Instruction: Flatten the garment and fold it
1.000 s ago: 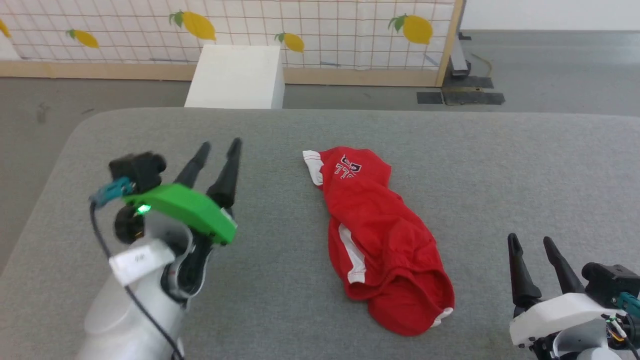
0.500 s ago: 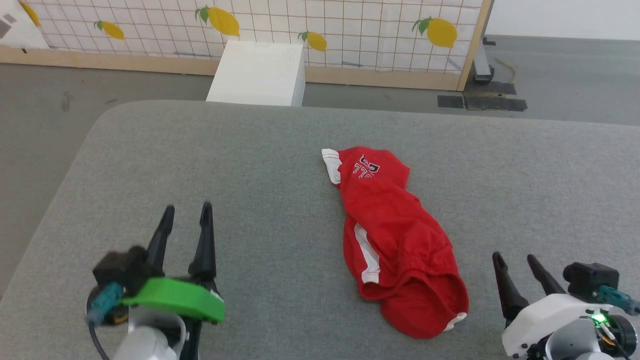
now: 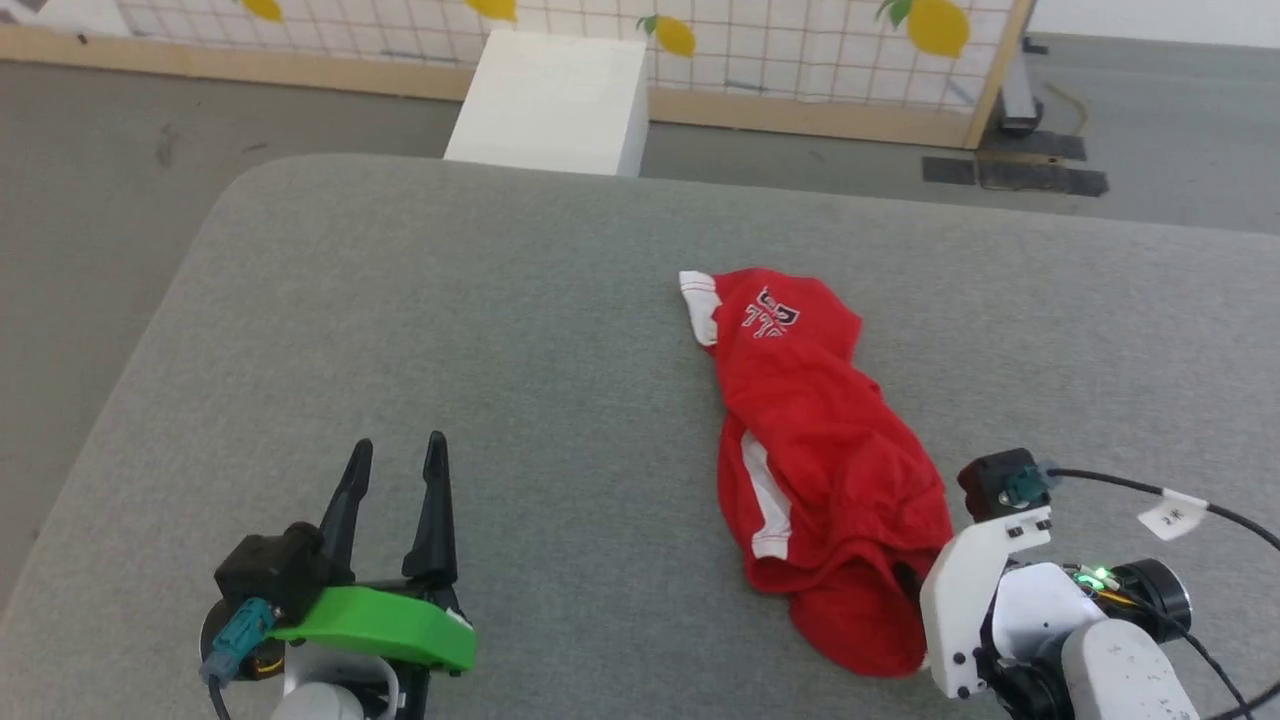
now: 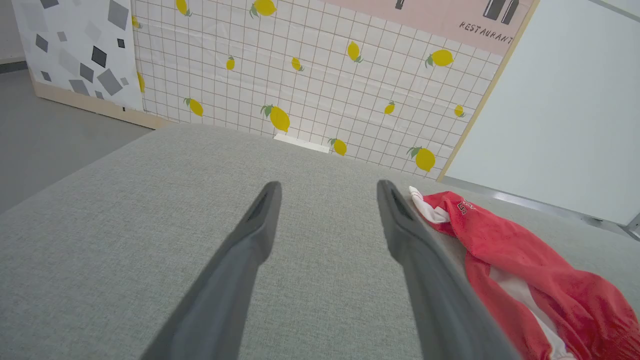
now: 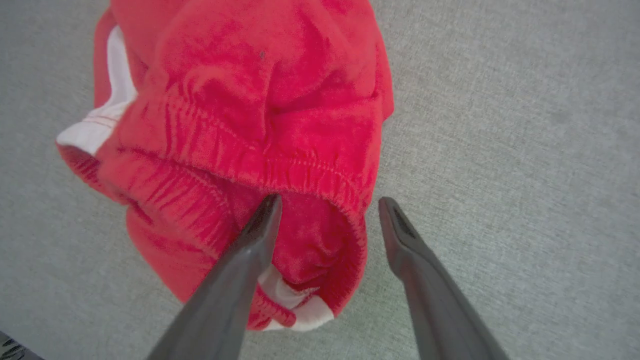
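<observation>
The garment [image 3: 820,420] is a crumpled bright red piece with white bands, lying lengthwise on the grey table [image 3: 500,300], its white logo at the far end. My right gripper [image 5: 329,200] is open and points down over the garment's [image 5: 260,100] near elastic edge. One finger is over the red opening, the other over bare table beside it. In the head view its white wrist housing [image 3: 965,590] covers the fingers. My left gripper [image 3: 399,445] is open and empty at the near left, well apart from the garment [image 4: 525,270], fingers spread in the left wrist view [image 4: 328,187].
A white box [image 3: 550,100] stands on the floor beyond the table's far edge. A lemon-print tiled panel [image 3: 800,40] stands behind it. The table's rounded left edge [image 3: 150,330] drops to grey floor. Wide bare table lies left of the garment.
The head camera has tilted and shifted. My left gripper drew back a little and lowered. My right arm swung in over the garment's near end, fingers turned downward.
</observation>
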Available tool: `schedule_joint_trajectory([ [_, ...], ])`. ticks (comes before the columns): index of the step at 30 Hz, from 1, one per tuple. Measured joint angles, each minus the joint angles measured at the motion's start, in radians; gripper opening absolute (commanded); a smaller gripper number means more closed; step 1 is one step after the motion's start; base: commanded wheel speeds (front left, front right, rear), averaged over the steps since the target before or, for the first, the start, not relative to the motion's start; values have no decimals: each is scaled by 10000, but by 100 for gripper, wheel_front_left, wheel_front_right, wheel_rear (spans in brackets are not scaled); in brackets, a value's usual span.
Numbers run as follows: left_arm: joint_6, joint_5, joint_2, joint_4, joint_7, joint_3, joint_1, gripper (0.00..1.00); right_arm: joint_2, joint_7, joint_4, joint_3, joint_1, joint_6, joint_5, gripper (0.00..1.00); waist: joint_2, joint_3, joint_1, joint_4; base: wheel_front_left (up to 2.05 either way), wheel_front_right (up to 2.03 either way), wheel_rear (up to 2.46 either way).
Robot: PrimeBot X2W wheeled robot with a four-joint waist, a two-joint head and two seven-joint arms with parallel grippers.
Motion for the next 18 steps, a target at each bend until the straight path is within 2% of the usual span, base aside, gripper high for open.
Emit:
schedule_joint_trajectory([
  [4,-125,52,-105,12,0,92,-27,100,-94,587,209,15,-53,0,-61,100,0,182,0,237,0,0,0],
  [5,-151,63,-144,10,0,125,-30,100,-123,621,217,-44,-54,0,-27,76,0,229,0,288,0,0,0],
  [6,-167,63,-169,19,0,157,-31,100,-165,621,213,-81,-56,0,-8,29,0,271,0,338,0,0,0],
  [7,-176,63,-190,25,2,207,-32,100,-222,594,188,-123,-58,0,13,0,0,303,0,387,0,0,0],
  [12,-290,65,-311,38,0,286,-96,100,-673,382,59,-485,-160,2,422,0,0,399,0,599,0,0,0],
  [18,-458,69,-456,111,0,253,-234,100,-2228,109,-35,-1519,-1321,2,466,0,0,552,0,841,0,0,0],
])
